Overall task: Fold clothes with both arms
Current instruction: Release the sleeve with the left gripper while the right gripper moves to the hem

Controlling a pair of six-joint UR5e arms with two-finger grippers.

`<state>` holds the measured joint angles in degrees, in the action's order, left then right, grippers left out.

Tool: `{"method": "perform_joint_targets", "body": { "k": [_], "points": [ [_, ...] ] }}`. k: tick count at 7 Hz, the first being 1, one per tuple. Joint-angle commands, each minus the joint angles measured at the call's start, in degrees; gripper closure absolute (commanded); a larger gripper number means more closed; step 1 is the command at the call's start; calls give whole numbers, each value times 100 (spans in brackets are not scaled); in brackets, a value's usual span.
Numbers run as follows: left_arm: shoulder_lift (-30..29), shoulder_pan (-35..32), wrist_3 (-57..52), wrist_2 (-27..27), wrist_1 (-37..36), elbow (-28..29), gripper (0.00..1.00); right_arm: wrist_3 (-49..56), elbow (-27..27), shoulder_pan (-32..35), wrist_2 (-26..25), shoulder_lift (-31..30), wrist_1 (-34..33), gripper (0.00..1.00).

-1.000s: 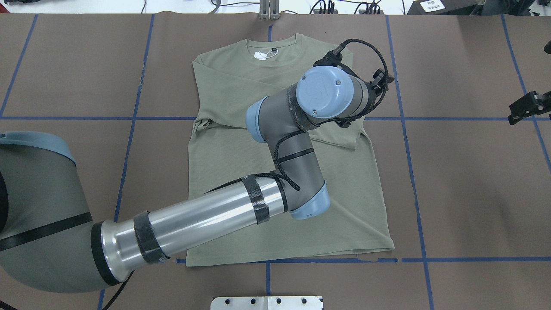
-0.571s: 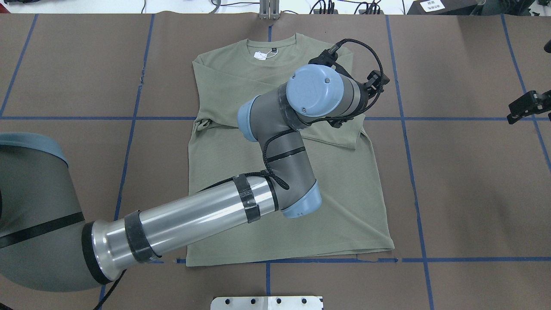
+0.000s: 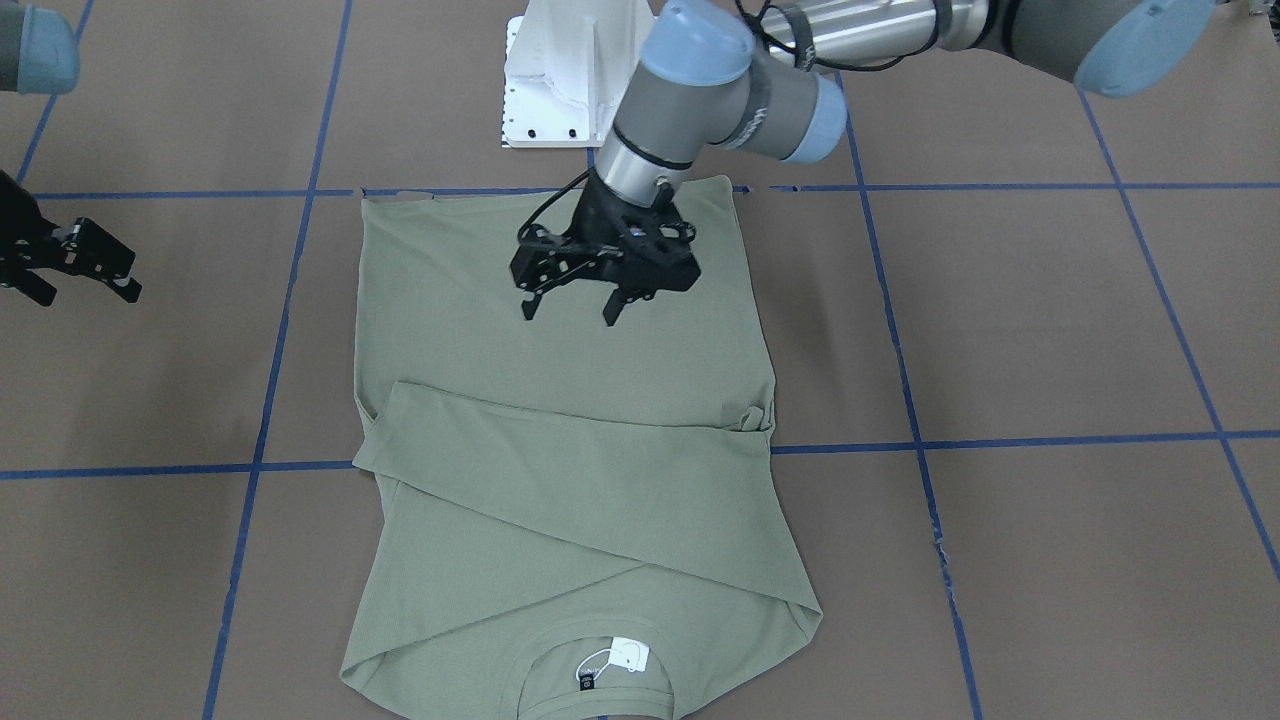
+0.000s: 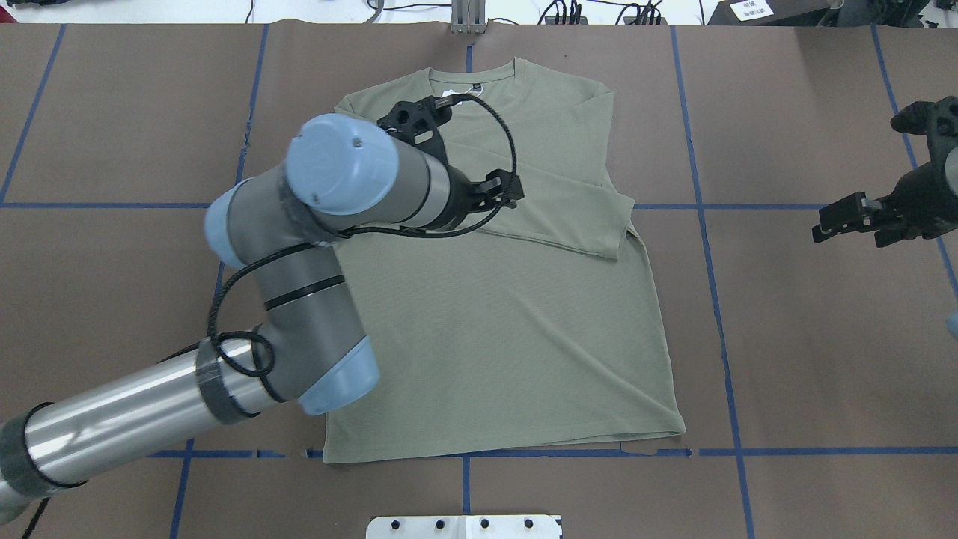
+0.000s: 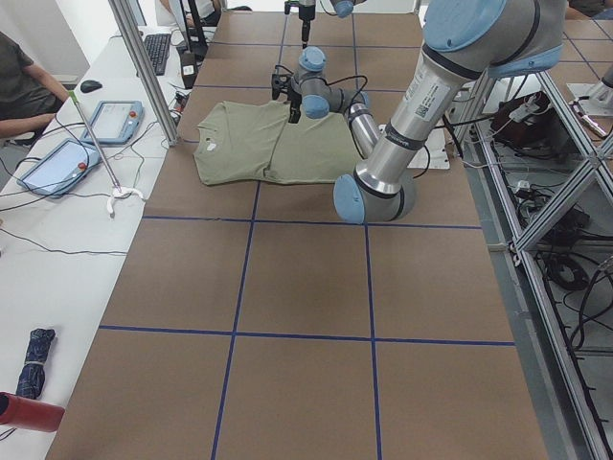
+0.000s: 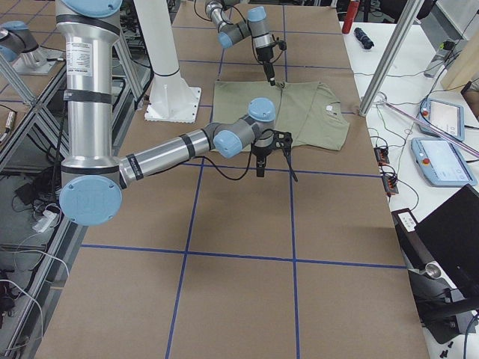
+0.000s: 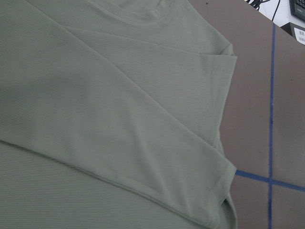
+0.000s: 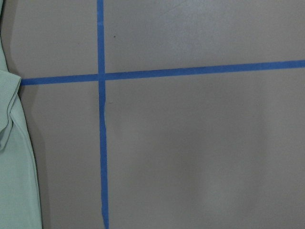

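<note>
The olive-green shirt [image 4: 516,322] lies flat on the brown table with its neck at the far side and both sleeves folded across the chest. Its white hang tag [image 3: 628,655] sits at the collar. My left gripper [image 3: 568,312] hovers open over the shirt's lower half, nothing between its fingers. In the overhead view its wrist hides it. The left wrist view shows the folded sleeve [image 7: 143,143] and its cuff. My right gripper [image 3: 88,294] hangs open beside the shirt, over bare table; its wrist view catches the shirt's edge [image 8: 14,171].
Blue tape lines [image 4: 703,206] grid the table. The white pedestal plate [image 3: 565,80] stands at the robot's edge. A side bench holds tablets [image 5: 57,163] and cables, with a person [image 5: 19,86] seated there. A metal post [image 4: 468,15] is at the far edge.
My left arm has swung from the shirt's right shoulder across to its left side, leaving the sleeve lying folded. My right gripper has shifted inward toward the shirt.
</note>
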<state>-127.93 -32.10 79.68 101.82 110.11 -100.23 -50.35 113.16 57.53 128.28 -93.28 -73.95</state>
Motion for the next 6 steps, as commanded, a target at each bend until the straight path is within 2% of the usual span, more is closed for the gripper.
{"method": "perform_joint_targets", "body": {
  "k": [1,2,3,5,6],
  "points": [
    [881,-129,-1519,161,-987,-1293,0,-1530,415,-1054,-449,-137,405,0],
    [1223,-148,-1848,180,-965,-1419,0,-2331,444,-1956,-1253,-138,634,0],
    [1270,-148,-1938,189,-956,-1411,0,-2852,444,-2583,-1731,-77,645,0],
    [1288,-113,-1983,180,-938,-1359,0,-3295,452,-3246,-2077,-50,636,0],
    [1288,-121,-1983,180,-938,-1385,0,-3567,453,-3431,-2087,-32,636,0]
  ]
}}
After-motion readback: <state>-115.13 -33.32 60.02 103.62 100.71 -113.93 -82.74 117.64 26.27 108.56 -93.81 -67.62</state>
